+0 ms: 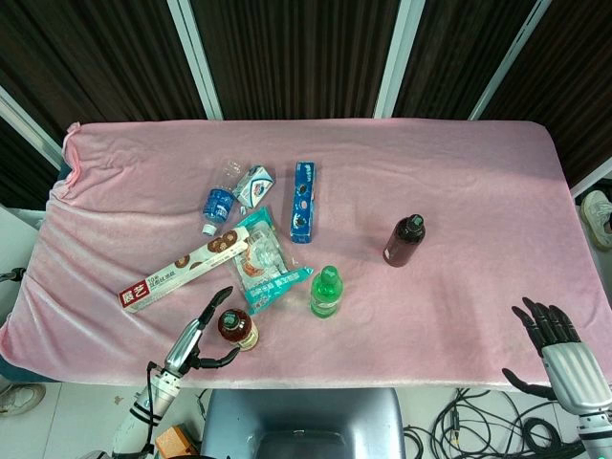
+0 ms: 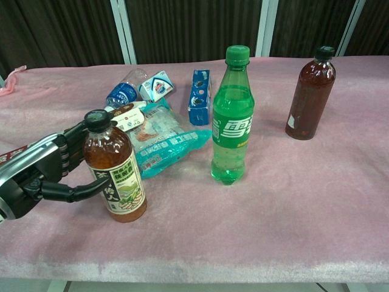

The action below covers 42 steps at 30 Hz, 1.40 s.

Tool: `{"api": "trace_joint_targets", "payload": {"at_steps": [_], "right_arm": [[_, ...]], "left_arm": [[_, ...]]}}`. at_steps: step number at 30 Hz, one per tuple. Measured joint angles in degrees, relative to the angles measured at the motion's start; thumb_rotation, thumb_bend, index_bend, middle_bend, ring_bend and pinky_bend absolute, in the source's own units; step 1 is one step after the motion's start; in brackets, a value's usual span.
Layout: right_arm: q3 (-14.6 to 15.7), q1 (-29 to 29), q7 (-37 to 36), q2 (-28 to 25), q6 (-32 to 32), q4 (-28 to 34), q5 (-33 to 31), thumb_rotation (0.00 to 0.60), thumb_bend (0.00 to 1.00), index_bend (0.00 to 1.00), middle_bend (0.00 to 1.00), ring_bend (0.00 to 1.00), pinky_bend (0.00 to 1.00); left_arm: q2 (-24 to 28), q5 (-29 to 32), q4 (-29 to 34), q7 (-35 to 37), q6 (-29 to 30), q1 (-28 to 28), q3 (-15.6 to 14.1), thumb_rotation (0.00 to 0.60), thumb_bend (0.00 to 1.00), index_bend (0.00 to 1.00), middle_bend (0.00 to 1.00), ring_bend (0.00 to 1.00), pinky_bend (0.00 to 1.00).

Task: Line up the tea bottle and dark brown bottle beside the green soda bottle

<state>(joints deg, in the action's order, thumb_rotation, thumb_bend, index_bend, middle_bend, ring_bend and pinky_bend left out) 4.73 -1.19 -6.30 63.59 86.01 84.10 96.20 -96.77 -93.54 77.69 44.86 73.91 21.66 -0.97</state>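
- The tea bottle (image 2: 115,167) stands upright near the front edge of the table (image 1: 459,191), left of the green soda bottle (image 2: 231,115) and somewhat nearer the robot.
- The left hand (image 2: 45,170) sits at the tea bottle's left side, fingers curved behind it and thumb reaching in front low on the label. It looks like a loose cradle rather than a firm grip; I cannot tell whether it truly holds the bottle.
- The right hand (image 1: 557,344) is spread and empty at the near right corner of the table, well apart from everything.
- The dark brown bottle (image 2: 310,94) stands upright to the right of the soda bottle and further back, untouched.
- The step in hand seems to be grasping the tea bottle so it can go beside the soda bottle.
- To do it well, close fingers and thumb around the body at about mid-height, not near the cap, so the bottle does not tip.
- Lift it only slightly or slide it right, keeping it vertical; the soft pink cloth may drag at the base.
- Watch the teal snack pack (image 2: 170,143) just behind the path, and approach the soda bottle gently, since a knock could topple it.
- Set the tea bottle just beside the soda bottle, level with it, then let go cleanly.
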Motion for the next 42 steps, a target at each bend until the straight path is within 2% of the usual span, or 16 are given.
{"api": "trace_joint_targets", "payload": {"at_steps": [7,14,16,19,21,25,29,31,34,42], "right_arm": [[-0.04,0.09,-0.34,-0.12,0.13,-0.01,-0.21,0.6,0.34,0.0,0.0,0.0,0.07],[0.16,0.5,-1.04,-0.34,0.84,-0.38,0.03,0.6,0.34,0.0,0.0,0.0,0.07],[0.16,0.62,-1.36,-0.43,1.08,-0.49,0.03,0.6,0.34,0.0,0.0,0.0,0.07],[0.11,0.8,-1.84,-0.54,1.45,-0.69,-0.01,0.6,0.34,0.0,0.0,0.0,0.07],[0.09,0.87,-2.14,-0.62,1.56,-0.82,-0.04,0.6,0.34,0.0,0.0,0.0,0.07],[0.08,0.9,-2.49,-0.71,1.7,-0.97,0.05,0.6,0.34,0.0,0.0,0.0,0.07],[0.11,0.88,-2.53,-0.73,1.63,-1.05,0.14,0.6,0.34,0.0,0.0,0.0,0.07],[0.17,0.86,-2.5,-0.73,1.6,-1.06,0.27,0.6,0.34,0.0,0.0,0.0,0.07],[0.23,0.86,-2.48,-0.72,1.54,-1.03,0.35,0.6,0.34,0.0,0.0,0.0,0.07],[0.34,0.64,-2.48,-0.82,0.95,-0.89,0.32,0.6,0.34,0.0,0.0,0.0,0.07]], "left_arm": [[-0.68,0.62,0.49,-1.42,-0.83,0.87,0.44,0.6,0.3,0.0,0.0,0.0,0.0],[-2.13,3.16,1.09,-3.56,-4.25,2.53,1.72,0.6,0.3,0.0,0.01,0.0,0.0],[-2.41,3.86,1.25,-4.03,-5.24,2.98,2.03,0.6,0.3,0.0,0.04,0.0,0.0],[-2.92,5.03,1.46,-4.87,-6.51,3.61,2.53,0.6,0.3,0.02,0.15,0.0,0.0],[-3.35,5.79,1.41,-5.26,-6.76,3.76,2.97,0.6,0.3,0.12,0.26,0.03,0.0],[-4.11,7.29,1.18,-5.79,-6.67,3.64,3.88,0.6,0.32,0.46,0.59,0.23,0.0],[-4.61,8.38,1.18,-6.15,-6.02,3.24,4.73,0.6,0.4,0.65,0.78,0.36,0.05],[-4.88,8.69,1.35,-6.14,-5.49,3.09,5.23,0.6,0.5,0.74,0.86,0.43,0.08],[-5.52,9.16,1.61,-6.27,-4.52,2.98,6.43,0.6,0.57,0.8,0.9,0.46,0.09],[-8.32,11.06,2.49,-10.43,-5.77,5.62,10.28,0.6,0.55,0.8,0.87,0.47,0.09]]}}
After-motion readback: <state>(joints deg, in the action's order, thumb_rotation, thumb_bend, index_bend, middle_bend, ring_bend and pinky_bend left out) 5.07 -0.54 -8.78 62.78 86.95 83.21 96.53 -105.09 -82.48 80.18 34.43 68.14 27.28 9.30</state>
